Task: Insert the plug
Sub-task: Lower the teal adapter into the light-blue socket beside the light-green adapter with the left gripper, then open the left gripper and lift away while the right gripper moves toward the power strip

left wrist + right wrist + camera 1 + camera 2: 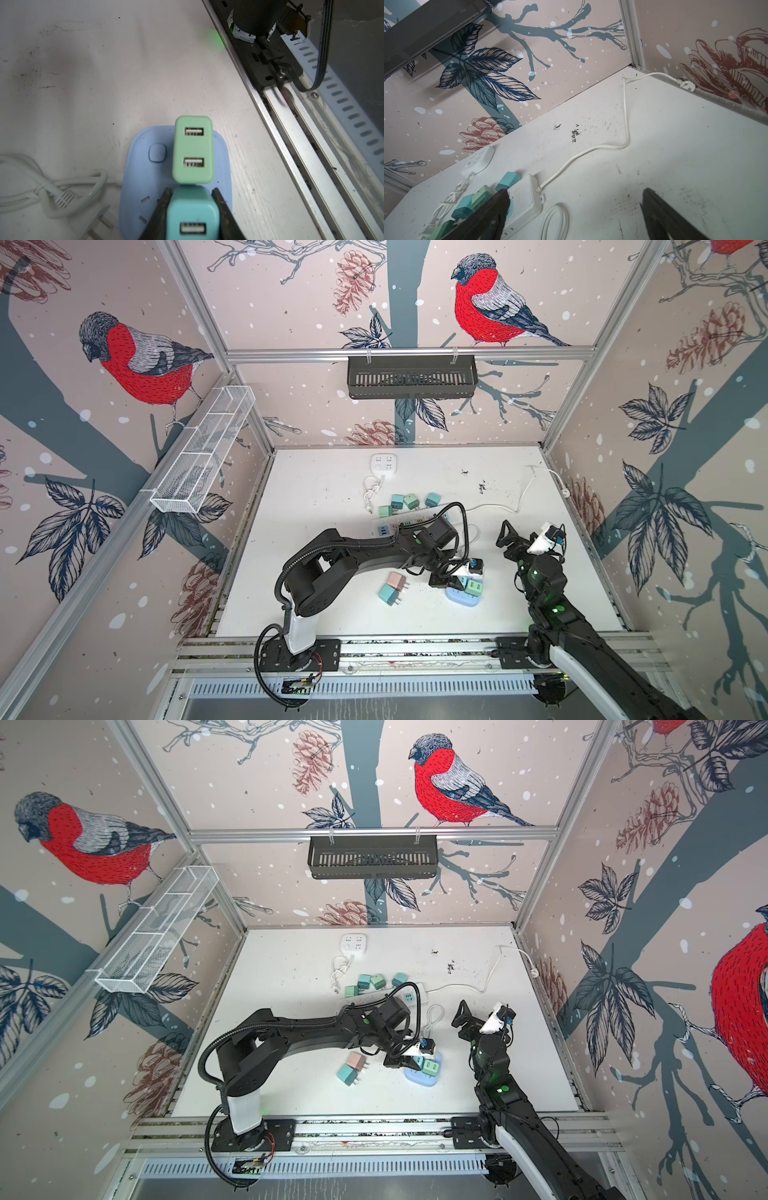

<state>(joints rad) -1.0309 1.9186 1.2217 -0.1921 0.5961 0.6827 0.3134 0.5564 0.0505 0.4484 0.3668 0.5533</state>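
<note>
One teal plug (192,209) clamped in your left gripper (191,190), over blue socket block (133,166), green plug (193,149) seated beside it, right gripper (575,194) wide, empty, lettering unreadable.

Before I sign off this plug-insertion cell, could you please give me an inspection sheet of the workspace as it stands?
Surface: white tabletop, scuffed, dark specks toward the back.
Job's things: teal USB charger over the blue socket hub; green USB charger upright on it, apparently seated.
Clutter: pink charger and loose teal charger near the left arm; more chargers clustered by the white power strip; white square socket at the back.
End effectors: left end effector shut on the teal USB charger; right end effector open, empty, raised.
Cables: strip's cord trails to the right wall; bundled cord beside the hub.
Surroundings: bird wallpaper; black basket on back rail; white wire basket on left wall.
</note>
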